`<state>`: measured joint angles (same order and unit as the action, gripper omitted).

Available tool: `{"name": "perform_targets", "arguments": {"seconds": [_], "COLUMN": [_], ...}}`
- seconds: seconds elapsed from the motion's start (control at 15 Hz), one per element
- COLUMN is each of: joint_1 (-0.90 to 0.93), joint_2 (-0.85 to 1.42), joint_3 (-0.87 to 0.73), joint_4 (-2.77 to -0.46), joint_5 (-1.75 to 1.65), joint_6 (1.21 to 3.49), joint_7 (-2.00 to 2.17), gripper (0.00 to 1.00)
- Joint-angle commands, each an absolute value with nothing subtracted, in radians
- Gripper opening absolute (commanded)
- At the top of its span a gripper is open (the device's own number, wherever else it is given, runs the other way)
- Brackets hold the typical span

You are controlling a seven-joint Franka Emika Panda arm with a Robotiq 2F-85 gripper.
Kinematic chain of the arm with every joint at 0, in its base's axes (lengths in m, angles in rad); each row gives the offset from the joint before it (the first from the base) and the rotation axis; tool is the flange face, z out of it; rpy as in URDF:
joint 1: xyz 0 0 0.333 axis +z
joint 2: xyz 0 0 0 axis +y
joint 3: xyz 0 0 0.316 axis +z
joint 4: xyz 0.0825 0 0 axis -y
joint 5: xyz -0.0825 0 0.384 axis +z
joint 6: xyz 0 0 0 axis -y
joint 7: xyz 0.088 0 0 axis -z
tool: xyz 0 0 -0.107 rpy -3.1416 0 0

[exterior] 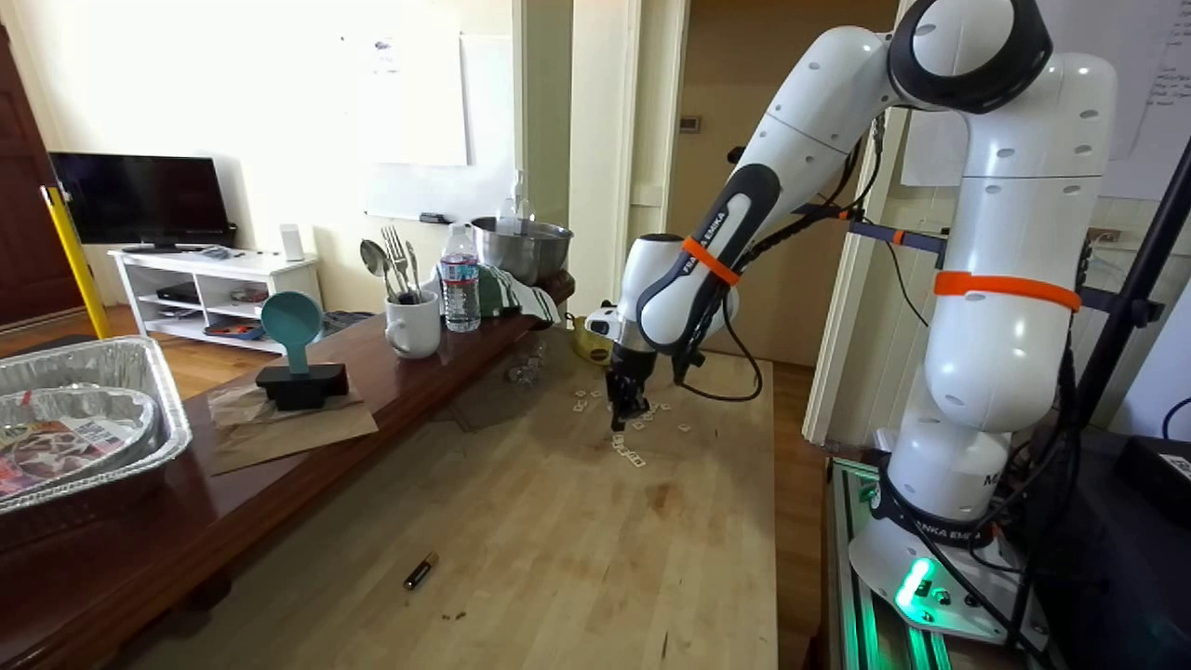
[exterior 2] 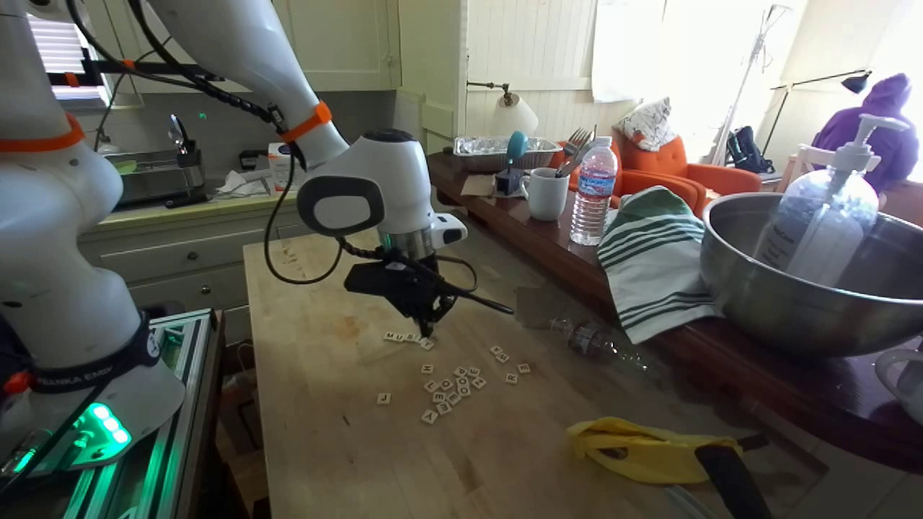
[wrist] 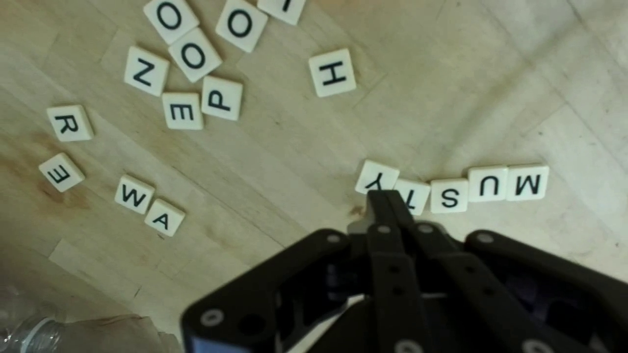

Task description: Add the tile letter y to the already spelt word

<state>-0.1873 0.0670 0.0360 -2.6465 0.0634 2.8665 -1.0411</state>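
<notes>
Cream square plastic-looking Y tile sits at wrist-view ten o'clock from matching T tile; the black jointed gripper, clenched empty, probably serves to nudge Y straight.

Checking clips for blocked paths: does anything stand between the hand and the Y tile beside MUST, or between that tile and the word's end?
Nothing visible does. In the wrist view the shut hand overlaps the edge of the Y tile, and no other tile shows between Y and the T tile ending MUST.

Y tile & T tile ptly behind end effector
</notes>
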Motion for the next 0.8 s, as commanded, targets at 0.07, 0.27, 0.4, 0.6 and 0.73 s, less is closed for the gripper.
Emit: {"name": "perform_targets", "arguments": {"seconds": [0.07,0.27,0.4,0.6,0.73], "joint_1": [-0.143,-0.127,-0.118,-0.106,-0.099], "joint_2": [0.006,-0.013,-0.026,-0.043,-0.052], "joint_3": [0.002,-0.013,-0.02,-0.026,-0.03], "joint_4": [-2.706,-2.727,-2.74,-2.757,-2.768], "joint_5": [0.051,0.025,0.016,0.006,-0.009], "joint_6": [2.859,2.852,2.848,2.841,2.835], "joint_7": [-0.961,-0.892,-0.854,-0.813,-0.789], "gripper": [0.33,0.56,0.71,0.93,1.0]}}
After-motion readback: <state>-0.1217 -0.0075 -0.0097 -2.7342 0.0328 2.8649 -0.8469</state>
